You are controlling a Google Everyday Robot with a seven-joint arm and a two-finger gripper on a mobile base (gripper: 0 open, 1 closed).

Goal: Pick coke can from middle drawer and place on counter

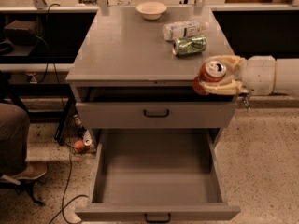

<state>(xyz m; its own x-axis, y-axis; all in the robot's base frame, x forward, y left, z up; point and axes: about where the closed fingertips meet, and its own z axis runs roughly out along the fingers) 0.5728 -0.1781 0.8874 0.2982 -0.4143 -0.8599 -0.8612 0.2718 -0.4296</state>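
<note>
The coke can (210, 75) is red with a silver top and is held tipped over in my gripper (216, 76), which is shut on it. The arm (266, 75) comes in from the right. The can hangs at the front right corner of the counter (126, 45), level with its edge and above the open middle drawer (156, 171). The drawer is pulled far out and its grey floor is bare.
On the counter's far right lie a green can (189, 45) and a clear plastic bottle (184, 30), both on their sides. A pale bowl (151, 9) stands at the back. The shallower upper drawer (155, 114) is nearly closed. A seated person's leg (14, 143) is at left.
</note>
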